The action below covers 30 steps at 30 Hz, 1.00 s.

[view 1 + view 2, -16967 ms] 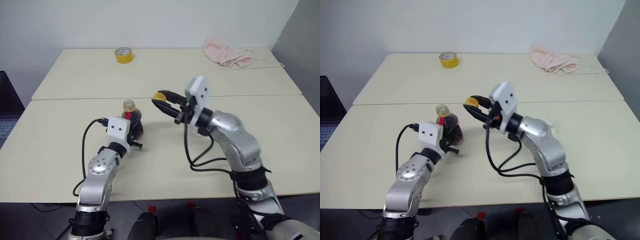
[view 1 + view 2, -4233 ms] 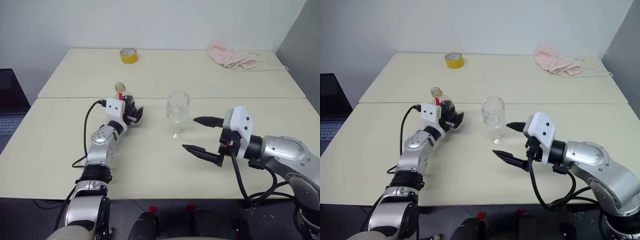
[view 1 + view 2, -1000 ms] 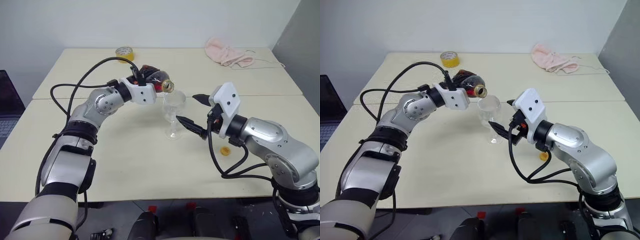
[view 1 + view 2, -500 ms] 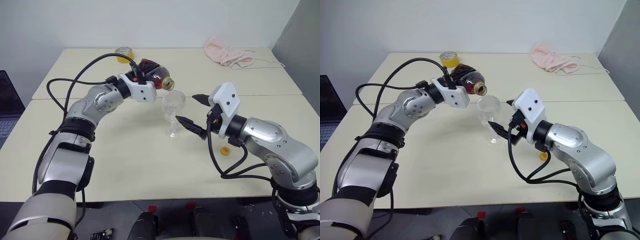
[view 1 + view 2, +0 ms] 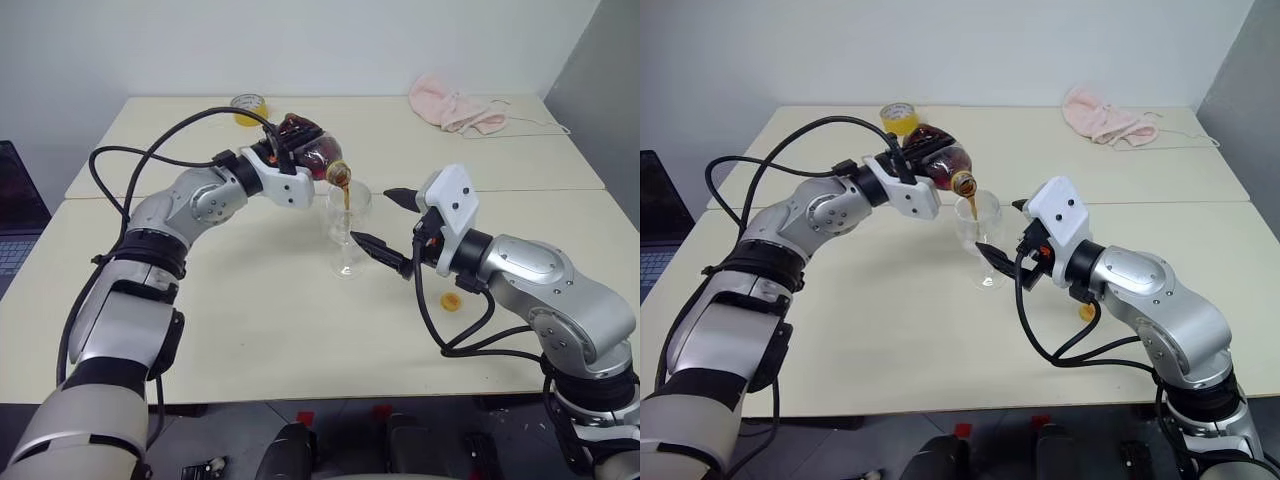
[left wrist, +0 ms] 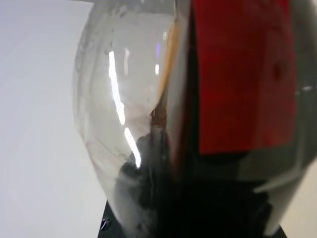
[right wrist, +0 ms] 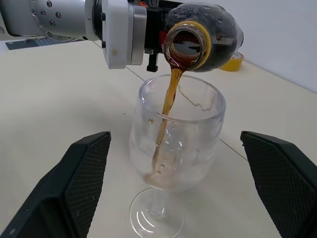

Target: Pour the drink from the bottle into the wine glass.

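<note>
left claw (image 5: pixel 925 168): pinched tilted bottle (image 5: pixel 937 162) | drink (image 7: pixel 168 101): streamed into wine glass (image 7: pixel 174 144) | right claw (image 7: pixel 178 183): spread, flanking glass on worktop (image 5: pixel 250 330)

bottle (image 6: pixel 148 124): overflowing the left wrist frame, edges cut off
left gripper fingers: hiding behind the bottle

Left arm extended forward and raised; left hand (image 5: pixel 298 158) clamped on the bottle (image 5: pixel 312 152), wrist rolled so the neck tilts down. Right arm bent, right hand (image 5: pixel 388 228) level, fingers (image 7: pixel 84 168) spread wide, gripping nothing.
</note>
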### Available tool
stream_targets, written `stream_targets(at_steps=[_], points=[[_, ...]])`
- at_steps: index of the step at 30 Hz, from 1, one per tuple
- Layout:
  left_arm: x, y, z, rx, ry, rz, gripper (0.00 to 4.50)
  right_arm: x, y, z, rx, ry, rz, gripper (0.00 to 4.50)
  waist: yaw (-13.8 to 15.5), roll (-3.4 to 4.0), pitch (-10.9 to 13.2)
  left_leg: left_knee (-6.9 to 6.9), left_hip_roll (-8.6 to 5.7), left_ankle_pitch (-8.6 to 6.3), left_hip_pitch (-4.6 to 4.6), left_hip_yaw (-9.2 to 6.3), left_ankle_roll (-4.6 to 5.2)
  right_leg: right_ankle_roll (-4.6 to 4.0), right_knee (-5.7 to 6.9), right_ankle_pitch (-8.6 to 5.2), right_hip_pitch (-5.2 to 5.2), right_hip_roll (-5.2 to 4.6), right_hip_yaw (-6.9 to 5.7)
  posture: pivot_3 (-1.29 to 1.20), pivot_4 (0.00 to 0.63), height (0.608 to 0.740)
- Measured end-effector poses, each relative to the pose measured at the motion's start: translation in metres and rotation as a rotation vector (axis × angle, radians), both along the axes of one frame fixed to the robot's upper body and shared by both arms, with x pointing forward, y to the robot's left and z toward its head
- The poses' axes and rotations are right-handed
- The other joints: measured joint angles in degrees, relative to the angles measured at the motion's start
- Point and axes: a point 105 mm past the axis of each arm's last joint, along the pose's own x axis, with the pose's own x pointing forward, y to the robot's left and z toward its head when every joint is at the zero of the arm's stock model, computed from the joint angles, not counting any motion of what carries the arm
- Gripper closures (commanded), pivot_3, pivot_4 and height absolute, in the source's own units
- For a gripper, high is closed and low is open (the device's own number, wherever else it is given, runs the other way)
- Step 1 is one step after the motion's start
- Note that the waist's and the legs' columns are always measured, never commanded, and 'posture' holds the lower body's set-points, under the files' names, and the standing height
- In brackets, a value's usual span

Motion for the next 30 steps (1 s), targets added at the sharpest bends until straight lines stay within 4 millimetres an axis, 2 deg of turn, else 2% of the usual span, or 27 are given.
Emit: stream_targets(at_steps=[6, 12, 20, 30], points=[[0.0029, 0.0043, -0.004, 0.014, -0.003, 0.021, 3.74, -0.0001, 0.0003, -0.0001, 0.001, 0.001, 0.001, 0.0, 0.0, 0.0, 0.0, 0.01, -0.01, 0.0, 0.0, 0.0, 0.0, 0.0, 0.02, 0.0, -0.01, 0.0, 0.0, 0.0, 0.15, 0.74], [0.0049, 0.0063, 0.0021, 0.013, -0.03, 0.033, 3.74, -0.0004, 0.0014, -0.0003, 0.004, 0.002, 0.004, 0.0, 0.0, 0.0, 0.0, 0.02, -0.04, 0.0, -0.01, 0.0, 0.0, 0.0, 0.02, 0.0, -0.01, -0.03, 0.0, 0.0, 0.15, 0.74], [0.0062, 0.0075, -0.0022, 0.013, -0.027, 0.04, 3.74, -0.0006, 0.0025, -0.0019, -0.004, 0.004, 0.007, 0.0, 0.0, 0.0, 0.0, 0.03, -0.05, 0.0, -0.02, -0.01, 0.0, 0.01, 0.03, 0.0, -0.01, -0.04, 0.0, 0.0, 0.15, 0.74], [0.006, 0.007, 0.0019, 0.005, -0.05, 0.038, 3.74, -0.003, 0.0045, -0.0035, -0.006, 0.019, 0.032, 0.0, 0.0, 0.0, 0.0, 0.03, -0.05, 0.0, -0.02, 0.0, 0.0, 0.01, 0.03, 0.0, -0.01, -0.04, 0.0, 0.0, 0.15, 0.74]])
